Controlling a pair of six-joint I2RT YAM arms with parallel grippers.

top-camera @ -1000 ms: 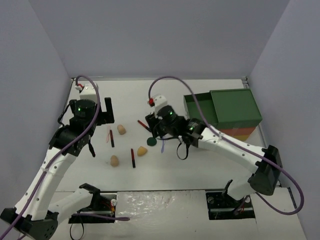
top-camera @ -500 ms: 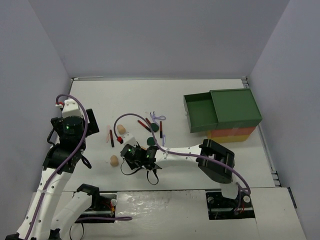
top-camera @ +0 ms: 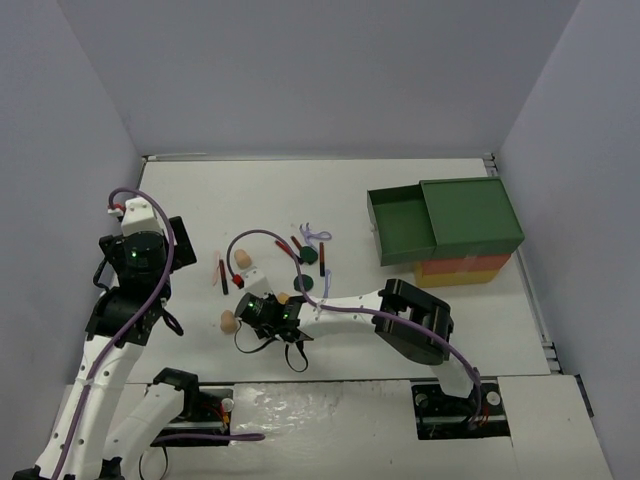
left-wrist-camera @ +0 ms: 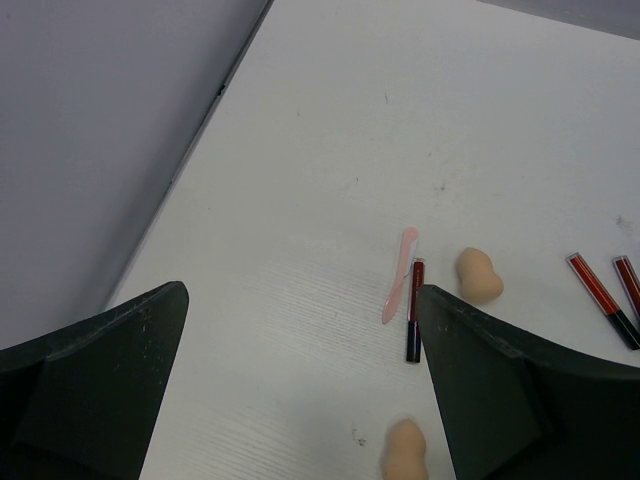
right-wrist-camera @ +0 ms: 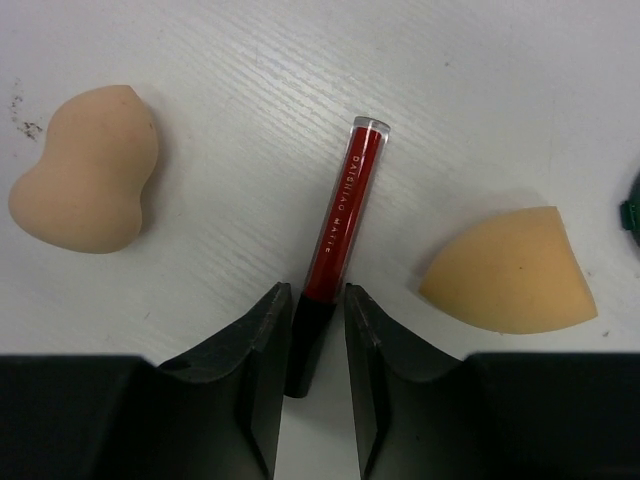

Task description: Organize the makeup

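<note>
Right fingers (right-wrist-camera: 255, 350) are closing around the red stick (right-wrist-camera: 340, 215) on the tabletop (right-wrist-camera: 500, 80), where the red meets the dark cap. Lifted, it may swing and slip toward the sponge (right-wrist-camera: 510, 270) at 3 o'clock. Left fingers (left-wrist-camera: 480, 380) gape empty.

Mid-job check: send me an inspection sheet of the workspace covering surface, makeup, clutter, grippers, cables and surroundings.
Surface: white table, a few dark specks.
Job's things: three tan sponges, red sticks, pink stick, two green discs and lilac tools, all loose mid-table.
Clutter: nothing seen.
Grippers: left gripper open, raised, holding nothing; right gripper closing around one red stick where the red meets the dark cap, between two sponges.
Cables: lilac cable loops over the makeup at the right wrist; another runs along the left arm.
Surroundings: green-topped box at right, its drawer open, nothing seen inside; grey walls on three sides.
</note>
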